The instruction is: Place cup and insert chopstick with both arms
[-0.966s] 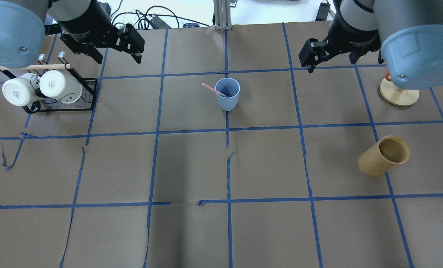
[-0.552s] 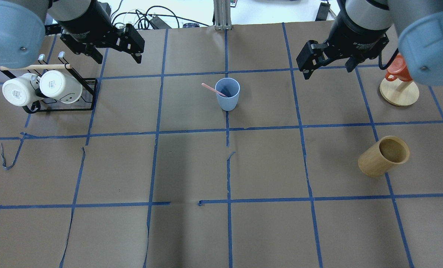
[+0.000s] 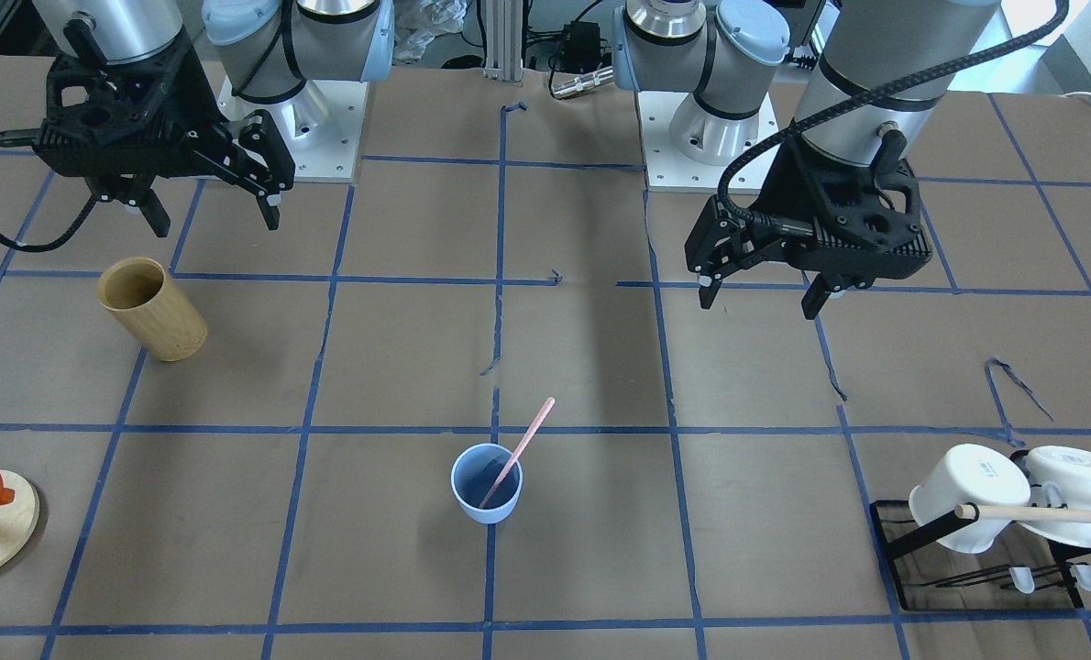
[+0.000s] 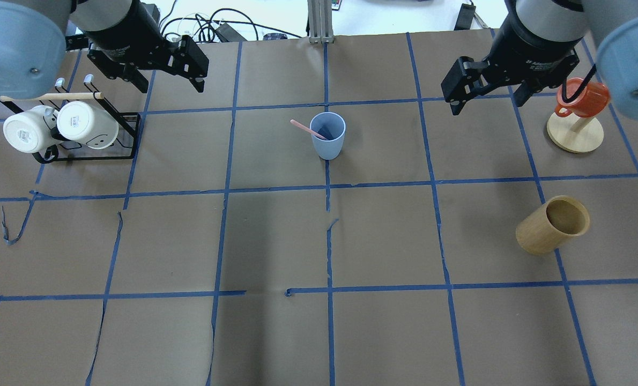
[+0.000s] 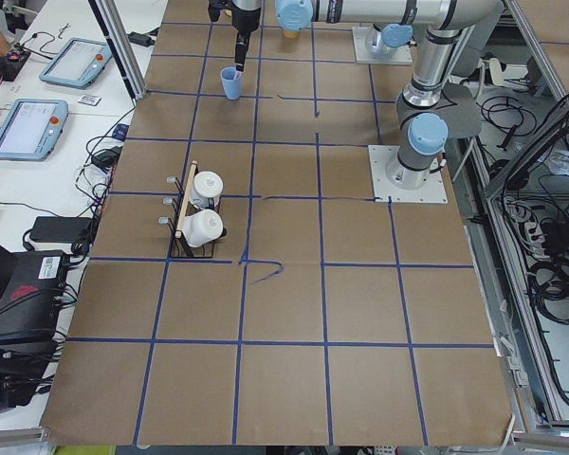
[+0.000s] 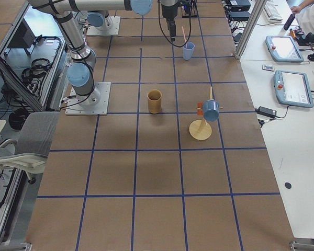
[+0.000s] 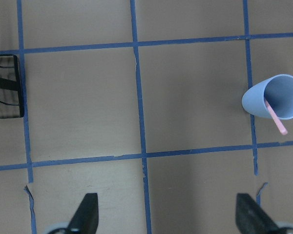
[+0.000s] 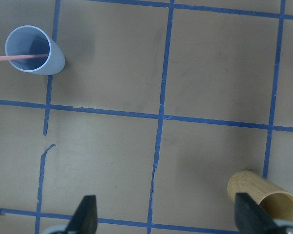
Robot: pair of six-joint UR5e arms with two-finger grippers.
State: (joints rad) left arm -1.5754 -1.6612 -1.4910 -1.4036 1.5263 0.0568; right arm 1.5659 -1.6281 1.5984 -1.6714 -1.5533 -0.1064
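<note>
The pale blue cup [image 4: 328, 136] stands upright at the table's middle, toward the far side; it also shows in the front view [image 3: 486, 486]. The pink chopstick [image 4: 307, 129] leans inside it, its top sticking out over the rim [image 3: 527, 435]. My left gripper [image 4: 170, 84] is open and empty, hovering well to the cup's left near the mug rack. My right gripper [image 4: 488, 104] is open and empty, hovering well to the cup's right. The left wrist view shows the cup [image 7: 276, 96] at the right edge, and the right wrist view shows it [image 8: 33, 48] at top left.
A black rack with two white mugs [image 4: 67, 128] and a wooden rod sits at the far left. A tan wooden cup [image 4: 552, 225] stands upright at the right. A round wooden stand [image 4: 575, 134] with an orange mug [image 4: 581, 99] is at the far right.
My right arm has swung to the right, uncovering the orange mug, and its gripper has shifted slightly right. The left arm, cup and chopstick have not moved.
</note>
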